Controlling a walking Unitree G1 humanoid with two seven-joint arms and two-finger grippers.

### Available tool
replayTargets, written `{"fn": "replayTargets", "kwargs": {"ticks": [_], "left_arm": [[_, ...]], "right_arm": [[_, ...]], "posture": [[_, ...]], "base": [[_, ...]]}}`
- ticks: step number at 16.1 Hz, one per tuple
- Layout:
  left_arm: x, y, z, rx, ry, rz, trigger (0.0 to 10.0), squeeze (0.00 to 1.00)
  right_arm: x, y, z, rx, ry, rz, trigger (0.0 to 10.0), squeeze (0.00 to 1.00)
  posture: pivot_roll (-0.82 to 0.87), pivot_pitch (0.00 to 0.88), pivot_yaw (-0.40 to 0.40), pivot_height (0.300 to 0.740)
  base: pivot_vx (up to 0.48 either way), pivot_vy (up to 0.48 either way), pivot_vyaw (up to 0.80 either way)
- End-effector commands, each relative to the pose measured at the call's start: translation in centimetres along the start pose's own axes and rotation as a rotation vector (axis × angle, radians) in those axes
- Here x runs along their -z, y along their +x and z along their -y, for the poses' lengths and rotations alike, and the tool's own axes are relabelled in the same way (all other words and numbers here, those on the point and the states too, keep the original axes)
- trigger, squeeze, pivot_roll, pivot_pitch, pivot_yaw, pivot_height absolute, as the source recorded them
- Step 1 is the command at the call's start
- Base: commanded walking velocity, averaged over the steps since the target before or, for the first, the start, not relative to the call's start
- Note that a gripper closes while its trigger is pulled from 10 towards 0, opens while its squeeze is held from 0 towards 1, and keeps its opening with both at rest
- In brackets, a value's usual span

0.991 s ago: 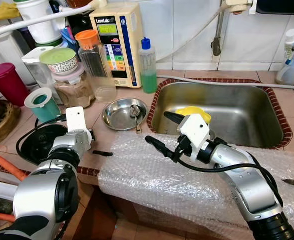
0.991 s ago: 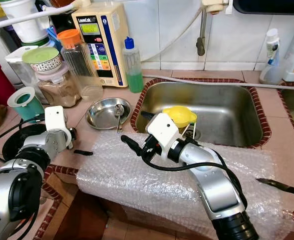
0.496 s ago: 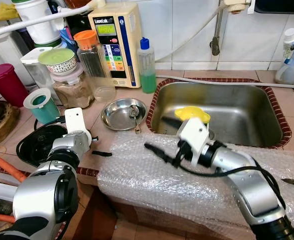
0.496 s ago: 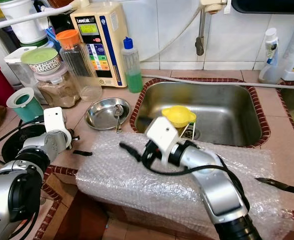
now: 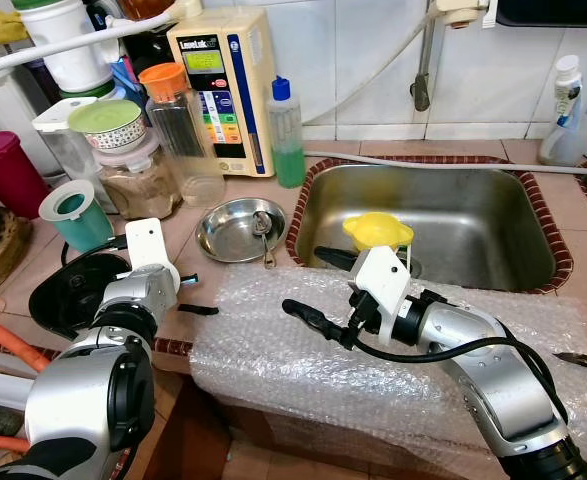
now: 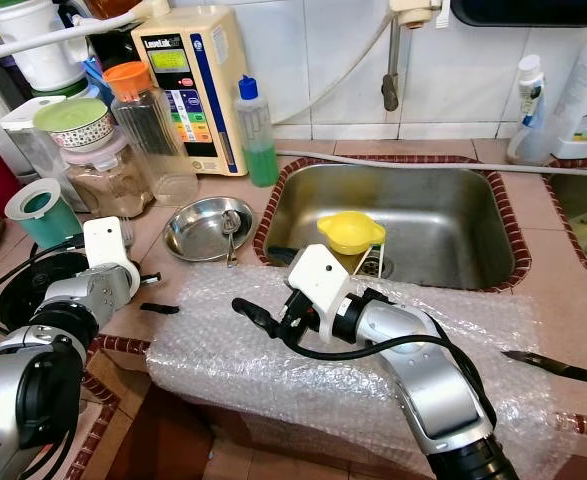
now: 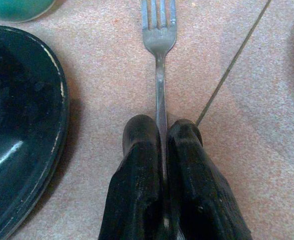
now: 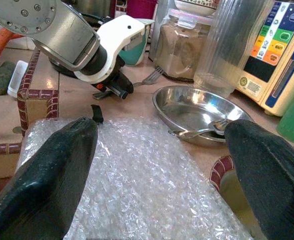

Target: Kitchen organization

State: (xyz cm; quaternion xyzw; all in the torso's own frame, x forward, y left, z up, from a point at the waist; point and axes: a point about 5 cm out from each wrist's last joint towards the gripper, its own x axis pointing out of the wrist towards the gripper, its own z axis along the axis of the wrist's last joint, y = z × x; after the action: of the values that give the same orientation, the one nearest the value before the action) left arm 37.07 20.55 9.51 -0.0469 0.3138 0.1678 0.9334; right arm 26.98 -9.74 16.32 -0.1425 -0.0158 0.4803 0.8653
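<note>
The right gripper (image 5: 318,290) has come down and toward the front over the bubble wrap (image 5: 303,360), fingers spread wide and empty, while the left gripper (image 7: 161,131) stays pinched on the fork (image 7: 159,35) lying on the counter (image 7: 111,90) beside the black pan (image 7: 16,125), though the fork likely stays on the counter next

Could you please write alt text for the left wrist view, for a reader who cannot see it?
The left gripper is shut on the handle of a metal fork, whose tines point away over a pinkish tiled counter. A dark round pan lies beside it, with a teal cup at the far edge.
</note>
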Motion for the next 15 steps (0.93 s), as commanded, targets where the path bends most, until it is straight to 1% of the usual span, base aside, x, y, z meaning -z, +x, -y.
{"fn": "replayTargets", "kwargs": {"ticks": [1, 3, 5, 6, 8, 10, 11, 12, 13, 14, 15], "left_arm": [[3.1, 0.5, -1.9, -0.066, 0.021, -0.119, 0.0, 0.00], [2.9, 0.6, -2.4, -0.093, 0.047, -0.090, 0.0, 0.00], [1.8, 0.6, -3.0, -0.108, 0.063, -0.010, 0.0, 0.00], [1.3, 0.6, -3.0, -0.099, 0.073, 0.028, 0.0, 0.00], [1.0, 0.5, -2.5, -0.050, 0.059, 0.068, 0.0, 0.00], [0.4, 0.4, -2.6, -0.034, 0.081, 0.158, 0.0, 0.00], [0.1, 0.2, -2.6, -0.017, 0.060, 0.215, 0.0, 0.00], [0.1, 0.2, -2.5, -0.003, 0.066, 0.232, 0.0, 0.00], [0.0, 0.0, -2.3, 0.020, 0.036, 0.259, 0.0, 0.00], [-0.2, -0.3, -1.9, 0.050, 0.044, 0.309, 0.0, 0.00], [-0.2, -0.5, -1.6, 0.076, 0.050, 0.338, 0.0, 0.00]], "right_arm": [[-0.5, 0.1, -0.4, -0.022, -0.014, 0.013, 10.0, 0.00], [-0.4, 0.1, -0.3, -0.018, -0.015, 0.009, 10.0, 0.00], [-0.4, 0.0, -0.2, -0.014, -0.017, 0.009, 10.0, 0.00], [-0.4, 0.0, -0.2, -0.012, -0.018, 0.008, 10.0, 0.00], [-0.4, 0.0, 0.1, -0.006, -0.022, 0.007, 10.0, 0.00], [-0.3, 0.1, 0.5, 0.002, -0.031, 0.006, 10.0, 0.00], [-0.4, 0.2, 0.7, 0.002, -0.039, 0.006, 10.0, 0.00], [-0.4, 0.2, 0.8, 0.002, -0.042, 0.006, 10.0, 0.00], [-0.5, 0.3, 0.9, 0.003, -0.046, 0.007, 10.0, 0.00], [-0.5, 0.3, 1.1, 0.004, -0.051, 0.008, 10.0, 0.00], [-0.5, 0.4, 1.2, 0.005, -0.055, 0.008, 10.0, 0.00]], "posture": [[0.03, 0.000, 0.165, 0.740], [0.03, 0.000, 0.161, 0.740], [0.03, 0.000, 0.153, 0.740], [0.03, 0.000, 0.153, 0.740], [0.03, 0.000, 0.137, 0.740], [0.04, 0.000, 0.121, 0.740], [0.05, 0.000, 0.116, 0.740], [0.05, 0.000, 0.111, 0.740], [0.05, 0.000, 0.106, 0.740], [0.05, 0.000, 0.098, 0.740], [0.06, 0.000, 0.096, 0.740]], "base": [[0.000, 0.000, 0.00], [0.000, 0.000, 0.00], [0.000, 0.000, 0.00], [0.000, 0.000, 0.00], [0.000, 0.000, 0.00], [0.000, 0.000, 0.00], [0.000, 0.000, 0.00], [0.000, 0.000, 0.00], [0.000, 0.000, 0.00], [0.000, 0.000, 0.00], [0.000, 0.000, 0.00]]}}
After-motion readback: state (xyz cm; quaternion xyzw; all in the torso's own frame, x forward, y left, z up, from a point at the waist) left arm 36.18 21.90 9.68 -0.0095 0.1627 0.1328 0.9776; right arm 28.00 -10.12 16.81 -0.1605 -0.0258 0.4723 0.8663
